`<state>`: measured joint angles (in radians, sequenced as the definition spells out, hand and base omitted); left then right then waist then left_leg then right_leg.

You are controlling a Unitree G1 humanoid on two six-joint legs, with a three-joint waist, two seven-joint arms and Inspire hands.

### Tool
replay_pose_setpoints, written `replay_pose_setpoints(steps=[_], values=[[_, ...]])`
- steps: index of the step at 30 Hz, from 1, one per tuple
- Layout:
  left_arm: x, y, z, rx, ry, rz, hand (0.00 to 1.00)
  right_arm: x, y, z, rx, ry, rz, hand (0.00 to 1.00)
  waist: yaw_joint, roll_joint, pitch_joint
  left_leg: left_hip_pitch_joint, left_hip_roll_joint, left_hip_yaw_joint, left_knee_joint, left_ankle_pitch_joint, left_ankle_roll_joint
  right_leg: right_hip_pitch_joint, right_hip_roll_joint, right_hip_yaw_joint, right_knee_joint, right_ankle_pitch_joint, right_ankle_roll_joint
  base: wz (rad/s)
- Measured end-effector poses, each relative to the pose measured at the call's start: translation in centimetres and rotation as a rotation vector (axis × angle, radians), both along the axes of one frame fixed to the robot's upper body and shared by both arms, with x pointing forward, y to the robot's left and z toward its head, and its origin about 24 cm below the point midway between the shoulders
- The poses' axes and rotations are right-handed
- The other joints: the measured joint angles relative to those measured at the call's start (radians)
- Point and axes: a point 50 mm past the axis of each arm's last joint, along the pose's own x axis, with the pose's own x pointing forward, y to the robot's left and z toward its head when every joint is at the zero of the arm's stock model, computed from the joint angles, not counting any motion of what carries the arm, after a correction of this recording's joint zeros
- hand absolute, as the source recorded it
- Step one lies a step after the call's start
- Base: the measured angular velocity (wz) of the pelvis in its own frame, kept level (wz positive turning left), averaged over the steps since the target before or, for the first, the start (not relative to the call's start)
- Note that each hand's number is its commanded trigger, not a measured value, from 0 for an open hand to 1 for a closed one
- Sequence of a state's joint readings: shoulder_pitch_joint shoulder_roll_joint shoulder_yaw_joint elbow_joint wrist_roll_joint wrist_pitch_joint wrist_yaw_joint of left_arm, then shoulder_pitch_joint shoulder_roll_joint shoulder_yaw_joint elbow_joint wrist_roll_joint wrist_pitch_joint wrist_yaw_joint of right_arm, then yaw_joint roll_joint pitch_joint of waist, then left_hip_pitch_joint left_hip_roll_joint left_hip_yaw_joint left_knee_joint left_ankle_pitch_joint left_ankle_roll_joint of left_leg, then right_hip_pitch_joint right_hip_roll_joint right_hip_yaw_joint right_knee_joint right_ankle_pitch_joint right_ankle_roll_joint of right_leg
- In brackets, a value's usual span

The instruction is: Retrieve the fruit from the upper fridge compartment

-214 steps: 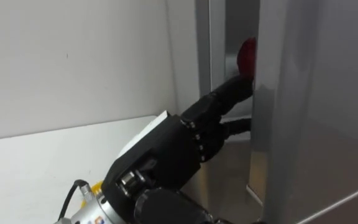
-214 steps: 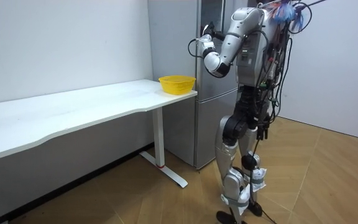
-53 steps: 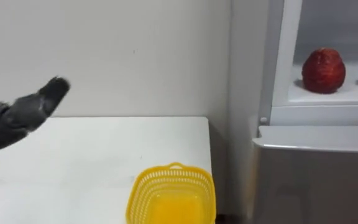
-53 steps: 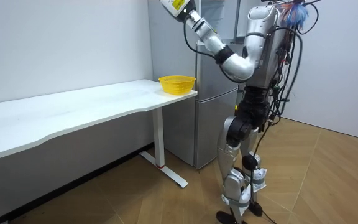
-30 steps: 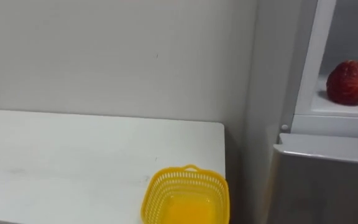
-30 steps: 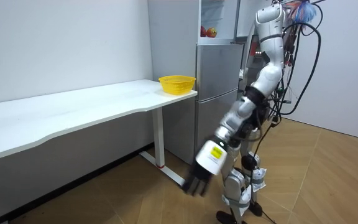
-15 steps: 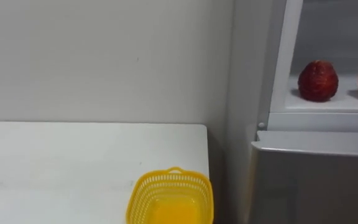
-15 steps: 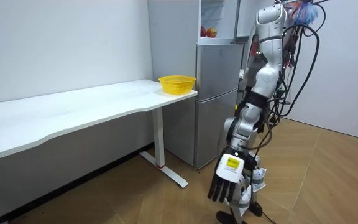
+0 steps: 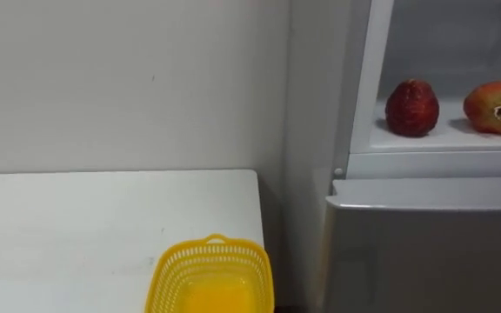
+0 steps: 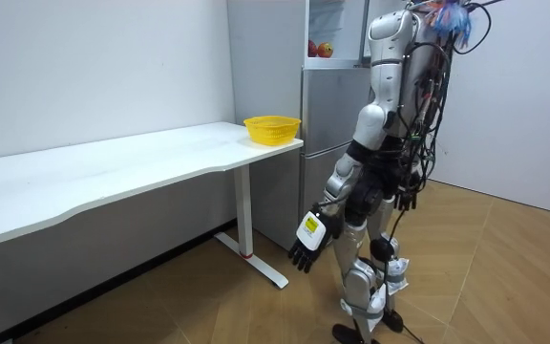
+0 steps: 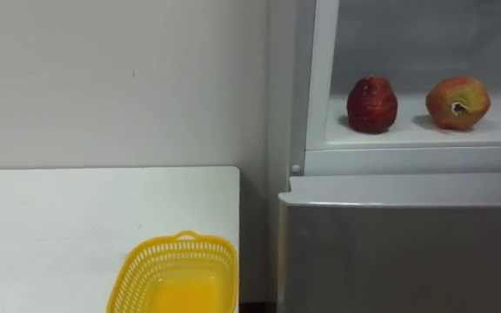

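The upper fridge compartment [image 9: 449, 52] stands open. On its white shelf [image 9: 442, 137] sit two fruits: a dark red one [image 9: 411, 108] and, to its right, a red-and-yellow one [image 9: 495, 106]; they are small red spots [image 10: 319, 48] in the room view. I stand facing the fridge. My left hand [image 10: 308, 244] hangs low beside my thigh, fingers straight and open, holding nothing. My right hand [image 10: 406, 202] hangs by my hip, half hidden behind my body.
A yellow mesh basket [image 9: 209, 278] sits at the near right corner of the white table [image 9: 76, 226], just left of the fridge. The shut grey lower fridge door [image 9: 424, 252] is below the shelf. A white wall stands behind the table.
My left arm has swung down from its raised reach and now hangs at my side. The head camera has shifted right, bringing the second fruit into view.
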<state>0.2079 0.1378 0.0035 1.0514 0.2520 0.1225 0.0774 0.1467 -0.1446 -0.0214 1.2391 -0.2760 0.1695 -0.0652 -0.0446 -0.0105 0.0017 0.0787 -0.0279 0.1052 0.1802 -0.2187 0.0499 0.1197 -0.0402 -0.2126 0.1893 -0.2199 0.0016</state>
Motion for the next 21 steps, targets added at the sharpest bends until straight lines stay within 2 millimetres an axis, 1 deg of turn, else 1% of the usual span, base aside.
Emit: replay_pose_setpoints(steps=[3, 6, 8, 9, 11, 15, 16, 18, 20, 21], values=[[-0.4, -0.1, 0.0, 0.003, 0.02, -0.033, 0.0, 1.1, -0.2, 0.2, -0.053, -0.051, 0.002, 0.0, 0.003, 0.001, 0.0001, 0.0, 0.0, 0.004, -0.001, -0.001, 0.001, -0.003, 0.003, 0.017, -0.001, 0.0, 0.0, -0.07], [-1.1, -0.3, -0.1, 0.005, 0.046, -0.082, 0.0, 2.6, -0.7, 0.5, -0.105, -0.162, -0.092, 0.0, 0.003, 0.002, 0.0, 0.002, -0.001, 0.005, 0.002, -0.001, 0.002, -0.007, 0.003, 0.024, -0.003, -0.001, 0.001, -0.04], [-1.4, -0.3, -0.1, 0.0, 0.061, -0.107, 0.0, 3.8, -0.8, 0.8, -0.126, -0.261, -0.189, 0.0, -0.001, 0.002, 0.0, 0.003, -0.001, 0.006, 0.008, -0.001, 0.002, -0.006, 0.003, 0.024, -0.004, 0.0, 0.001, 0.0], [-1.4, -0.3, -0.1, 0.0, 0.063, -0.108, 0.0, 4.2, -0.9, 0.9, -0.128, -0.283, -0.206, 0.0, 0.0, 0.002, 0.0, 0.003, -0.001, 0.006, 0.008, -0.001, 0.002, -0.006, 0.003, 0.024, -0.003, 0.0, 0.001, 0.0], [-1.5, -0.3, -0.1, -0.003, 0.066, -0.111, 0.0, 5.5, -0.9, 1.3, -0.135, -0.372, -0.236, 0.0, -0.001, 0.004, 0.0002, 0.003, 0.0, 0.006, 0.008, -0.001, 0.002, -0.007, 0.004, 0.025, -0.004, 0.0, 0.001, 0.0], [-1.4, -0.3, -0.1, -0.005, 0.059, -0.113, 0.0, 7.0, -1.0, 1.9, -0.15, -0.476, -0.265, 0.0, -0.001, 0.005, 0.0004, 0.003, 0.001, 0.005, 0.008, -0.001, 0.002, -0.007, 0.004, 0.025, -0.004, 0.0, 0.001, 0.0], [-1.3, -0.3, -0.1, -0.007, 0.052, -0.114, 0.0, 7.6, -1.1, 2.2, -0.163, -0.507, -0.274, 0.0, -0.001, 0.002, -0.0005, 0.002, 0.0, 0.006, 0.007, -0.001, 0.001, -0.009, 0.004, 0.026, -0.003, 0.0, 0.001, 0.0], [-1.1, -0.4, -0.1, -0.008, 0.043, -0.122, 0.0, 8.9, -1.2, 2.8, -0.188, -0.577, -0.297, 0.0, -0.001, 0.001, 0.0004, -0.003, 0.0, 0.006, 0.007, -0.001, 0.002, -0.015, 0.004, 0.029, -0.003, 0.0, 0.001, -0.02], [-0.8, -0.2, 0.0, -0.004, 0.022, -0.119, 0.0, 10.9, -1.6, 4.2, -0.235, -0.693, -0.323, 0.0, -0.001, 0.001, 0.0017, -0.004, -0.001, 0.008, 0.009, 0.0, 0.002, -0.015, 0.004, 0.032, -0.002, 0.0, 0.001, 0.0], [-0.7, -0.1, 0.0, -0.003, 0.017, -0.12, 0.0, 11.5, -1.7, 4.7, -0.246, -0.731, -0.324, 0.0, -0.001, 0.0, 0.0018, -0.004, -0.001, 0.009, 0.009, 0.0, 0.002, -0.016, 0.004, 0.032, -0.001, 0.0, 0.001, -0.05]])
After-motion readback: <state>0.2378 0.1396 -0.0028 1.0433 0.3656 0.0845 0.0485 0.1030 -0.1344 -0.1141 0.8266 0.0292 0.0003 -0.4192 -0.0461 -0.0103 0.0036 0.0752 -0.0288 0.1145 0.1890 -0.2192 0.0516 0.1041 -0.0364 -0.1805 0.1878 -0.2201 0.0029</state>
